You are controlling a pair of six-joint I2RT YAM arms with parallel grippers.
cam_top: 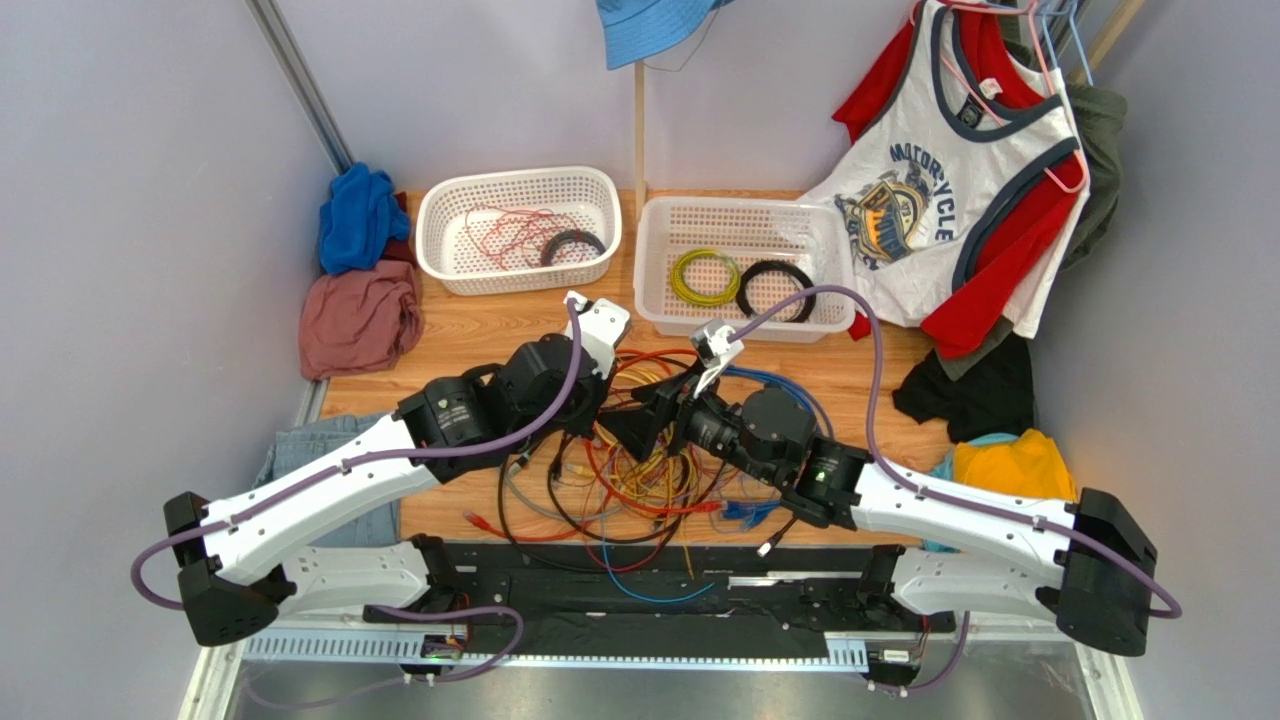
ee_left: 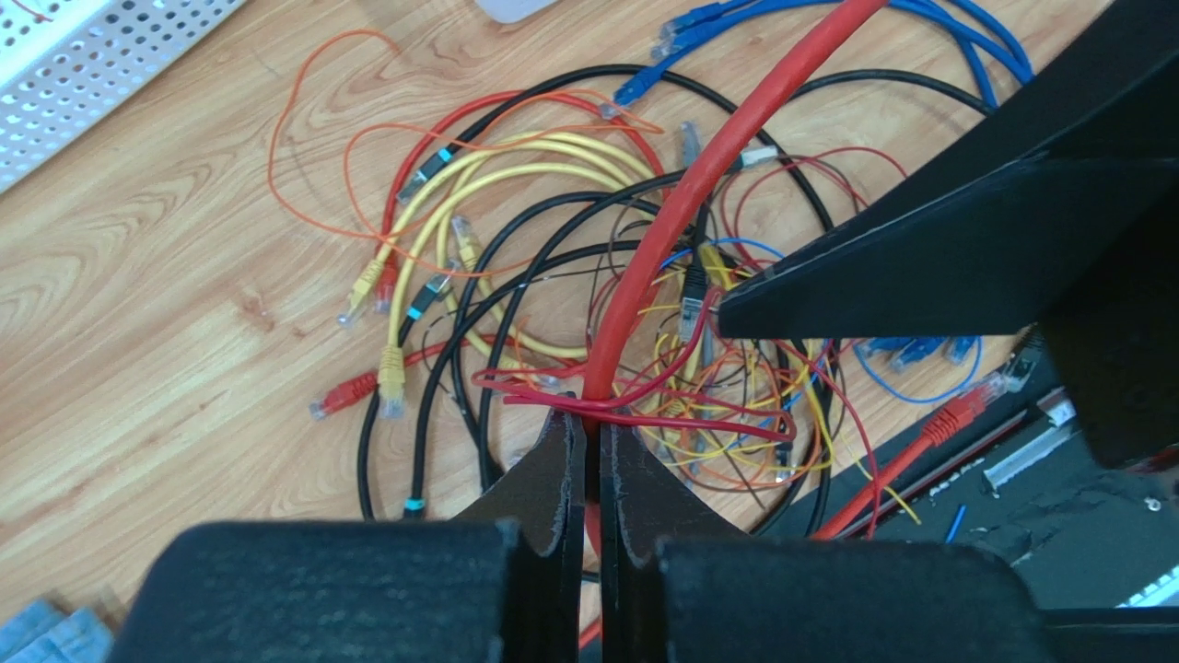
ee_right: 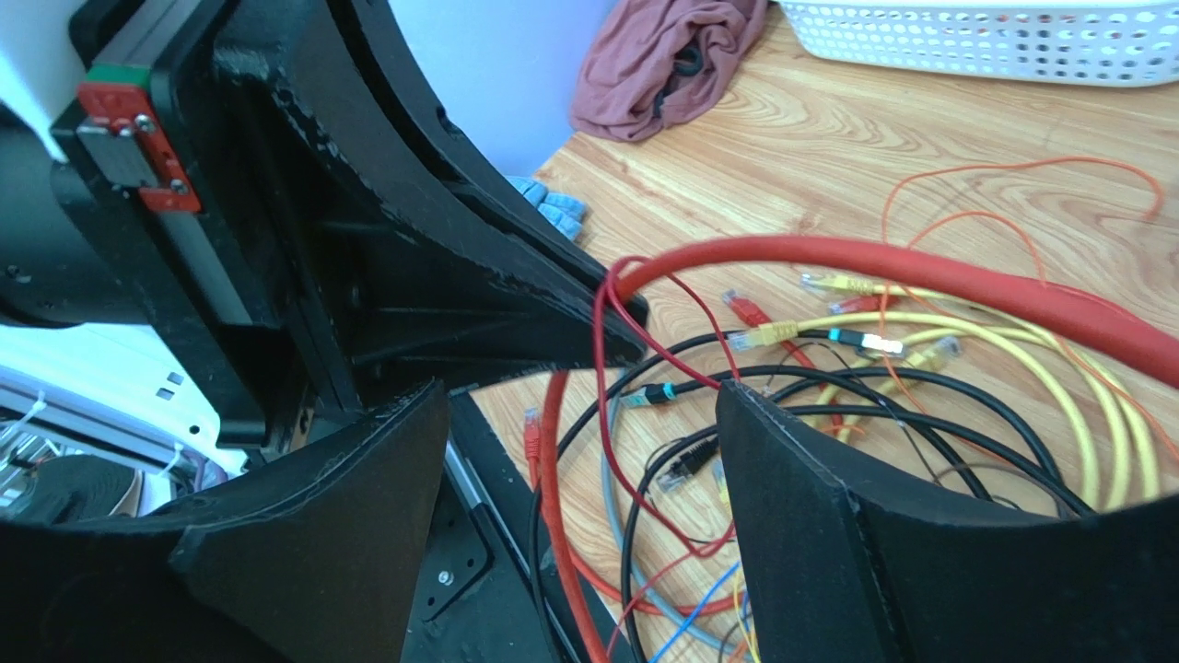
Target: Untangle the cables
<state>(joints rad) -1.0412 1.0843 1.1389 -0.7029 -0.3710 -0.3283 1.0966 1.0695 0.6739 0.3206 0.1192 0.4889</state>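
The cables [cam_top: 646, 483] lie in a loose tangle of black, red, orange, yellow and blue cords on the wooden table between the arms. My left gripper [ee_left: 595, 431] is shut on a thick red cable [ee_left: 720, 152], which rises from its jaws and arcs away above the pile. In the top view the left gripper [cam_top: 607, 420] sits over the pile. My right gripper [ee_right: 581, 397] is open and empty, facing the left gripper's tip, with the red cable [ee_right: 886, 265] arcing just past its jaws. It shows in the top view [cam_top: 652, 425] too.
A white basket [cam_top: 451, 203] at the back left holds thin red cord and a black coil. A second basket [cam_top: 657, 240] holds a yellow-green coil and a black coil. Clothes lie at both sides. A black rail [cam_top: 646, 578] runs along the near edge.
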